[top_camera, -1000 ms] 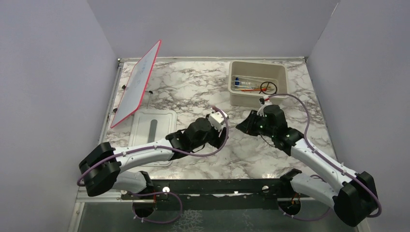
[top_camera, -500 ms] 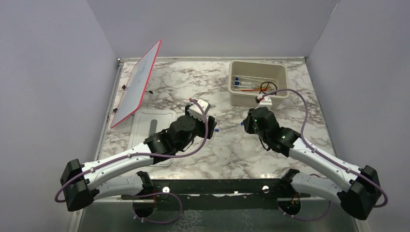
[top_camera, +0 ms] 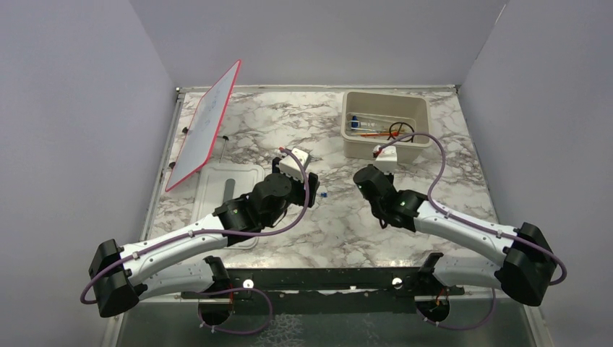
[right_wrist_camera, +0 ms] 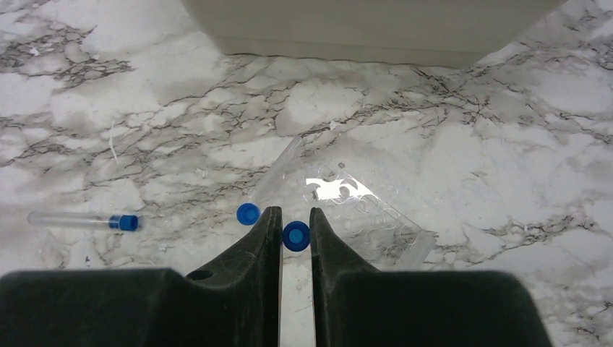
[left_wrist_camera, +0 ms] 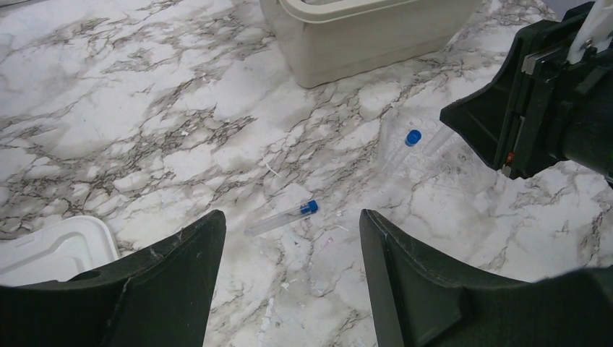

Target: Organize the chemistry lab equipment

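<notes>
My right gripper point(right_wrist_camera: 296, 211) point(top_camera: 359, 178) is above the table, shut on the blue cap of a clear tube point(right_wrist_camera: 296, 236) seen end-on. A second blue-capped tube point(right_wrist_camera: 248, 213) lies just left of its fingers, next to a clear holed rack point(right_wrist_camera: 365, 210). A third tube point(left_wrist_camera: 282, 217) point(right_wrist_camera: 83, 220) lies on the marble between the wide-open, empty jaws of my left gripper point(left_wrist_camera: 291, 217) point(top_camera: 312, 181). The beige tub point(top_camera: 419, 119) holds a black wire ring point(top_camera: 400, 131), an orange-red stick point(top_camera: 374, 134) and more tubes point(top_camera: 361, 121). Tongs and the blue hexagonal piece are out of view.
The red-framed white board point(top_camera: 206, 123) leans at the far left. The slotted lid point(top_camera: 228, 189) lies flat beside the left arm. The tub's wall point(right_wrist_camera: 376, 29) stands just beyond the right gripper. The two grippers are close to each other.
My left arm rose and moved to the left, uncovering the tube on the table. My right gripper turned above the tubes beside the clear rack.
</notes>
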Controlling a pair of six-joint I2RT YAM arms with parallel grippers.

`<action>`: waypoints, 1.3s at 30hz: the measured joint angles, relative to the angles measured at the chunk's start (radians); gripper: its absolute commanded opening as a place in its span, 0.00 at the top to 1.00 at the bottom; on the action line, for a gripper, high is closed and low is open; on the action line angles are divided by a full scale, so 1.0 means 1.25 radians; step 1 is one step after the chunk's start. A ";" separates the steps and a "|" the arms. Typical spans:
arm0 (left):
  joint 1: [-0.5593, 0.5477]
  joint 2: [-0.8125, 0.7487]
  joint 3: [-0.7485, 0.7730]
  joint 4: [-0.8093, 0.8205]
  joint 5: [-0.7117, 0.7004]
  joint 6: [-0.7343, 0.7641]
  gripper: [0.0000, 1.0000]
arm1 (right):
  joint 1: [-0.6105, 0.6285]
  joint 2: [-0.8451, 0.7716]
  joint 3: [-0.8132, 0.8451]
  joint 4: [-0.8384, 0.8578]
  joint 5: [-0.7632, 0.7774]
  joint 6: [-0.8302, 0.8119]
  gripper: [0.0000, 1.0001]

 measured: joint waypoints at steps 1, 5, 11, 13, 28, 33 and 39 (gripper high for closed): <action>0.000 0.000 0.000 -0.001 -0.002 0.000 0.29 | 0.000 0.011 0.001 0.000 0.007 0.010 0.88; 0.000 0.001 0.000 -0.009 -0.004 0.000 0.29 | 0.001 0.051 0.001 0.003 0.012 0.040 0.88; 0.000 0.001 0.000 -0.015 -0.005 0.000 0.28 | 0.002 0.055 -0.007 0.026 0.011 0.061 0.88; 0.000 0.001 0.000 -0.017 -0.005 0.000 0.28 | 0.003 0.055 -0.010 0.032 0.011 0.062 0.88; 0.000 0.008 0.000 -0.020 -0.005 0.000 0.28 | 0.003 0.087 -0.019 0.057 0.011 0.066 0.82; 0.000 0.012 0.000 -0.023 -0.005 0.000 0.28 | 0.003 0.102 -0.019 0.056 0.010 0.074 0.73; 0.000 0.012 0.000 -0.023 -0.005 0.000 0.28 | 0.003 0.103 -0.018 0.054 0.002 0.077 0.68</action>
